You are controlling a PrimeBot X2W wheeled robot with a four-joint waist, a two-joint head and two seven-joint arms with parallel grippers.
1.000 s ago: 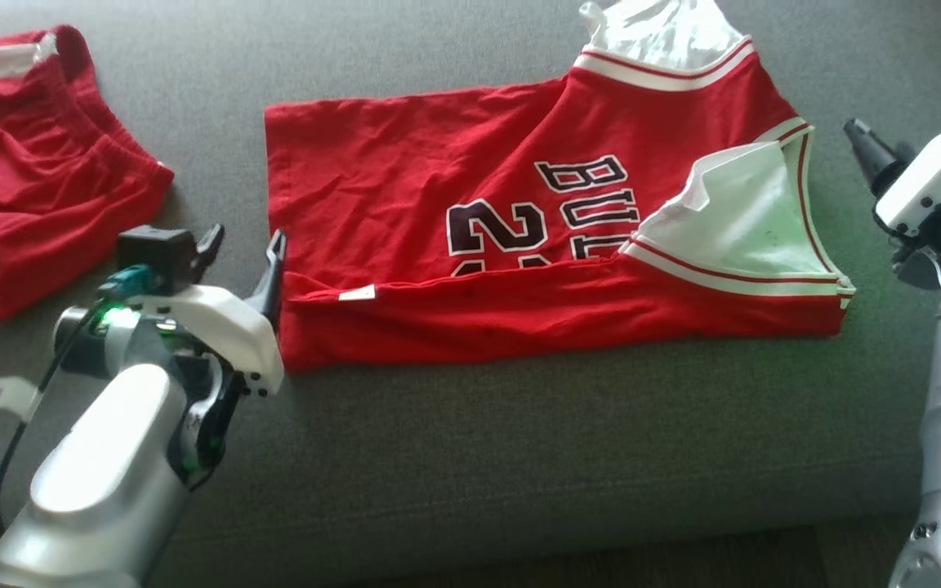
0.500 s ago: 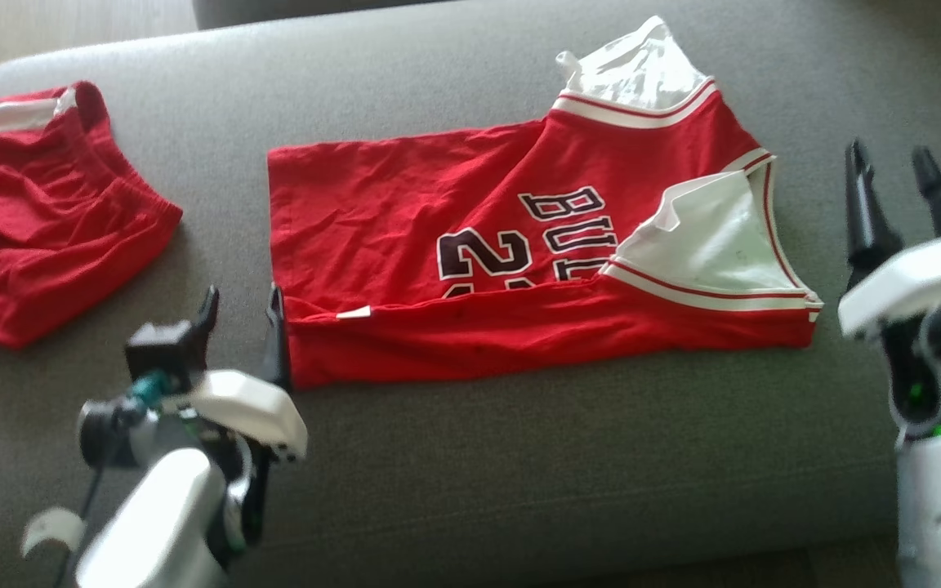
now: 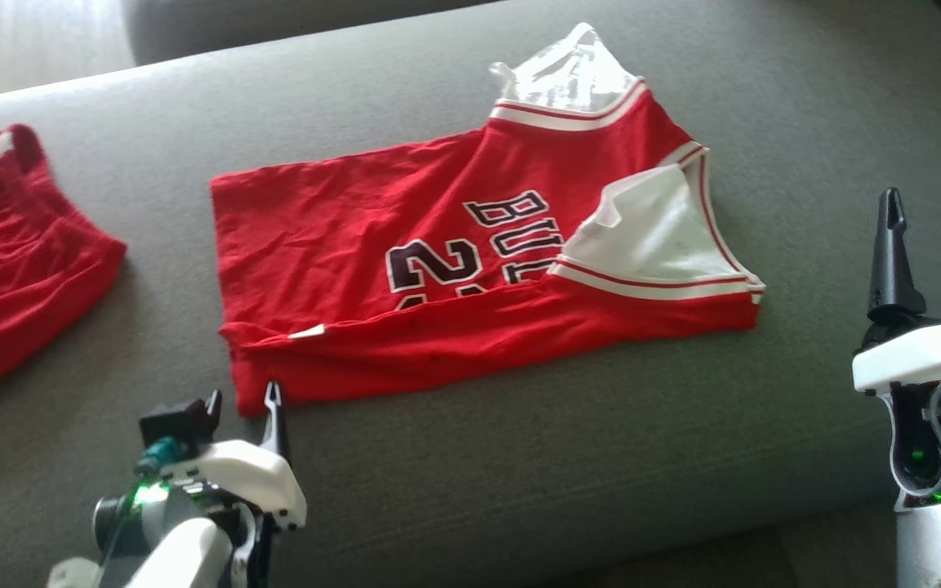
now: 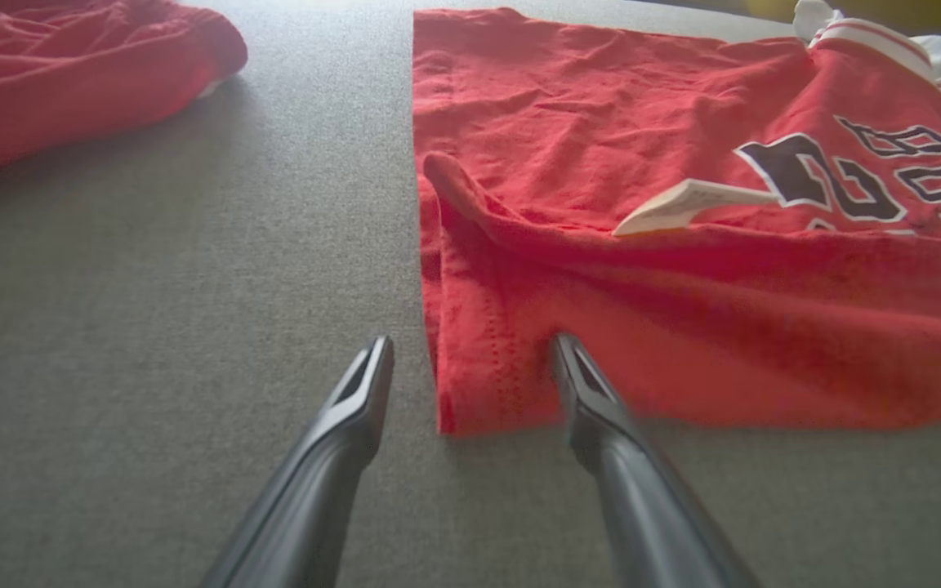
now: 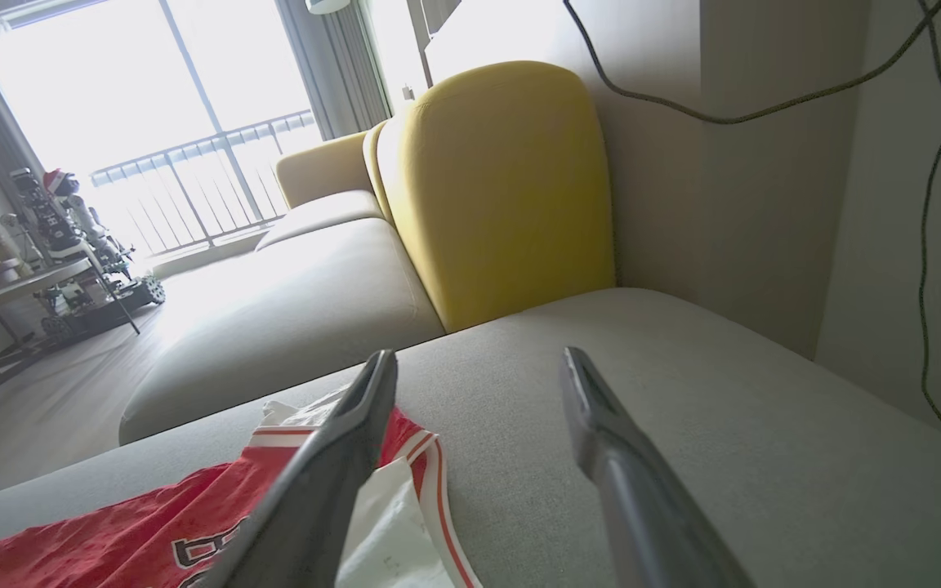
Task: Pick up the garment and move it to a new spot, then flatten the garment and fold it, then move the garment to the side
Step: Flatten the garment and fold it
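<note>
the red basketball jersey (image 3: 438, 269) lies flat on the grey sofa seat (image 3: 519, 474). its near long edge is folded up over the front, and there is white-and-red trim and white lining at the neck and armhole. its bottom corner sits just beyond the left gripper (image 3: 243, 394), whose fingers are spread. in the left wrist view that hem corner lies between the two tips, one finger over the cloth and the other over bare seat; i cannot tell if they touch. the same view shows a small white tag (image 4: 683, 208) sticking up from the fold. the black lettering reads "bul" and a "2", the rest covered by the fold. the right gripper (image 3: 924, 200) has its fingers apart and empty, well off the armhole side. its wrist view shows a yellow backrest (image 5: 503, 188) beyond the tips and a dark cable (image 5: 924, 245) on the wall. red shorts (image 3: 13, 261) lie well left of the left fingers.
</note>
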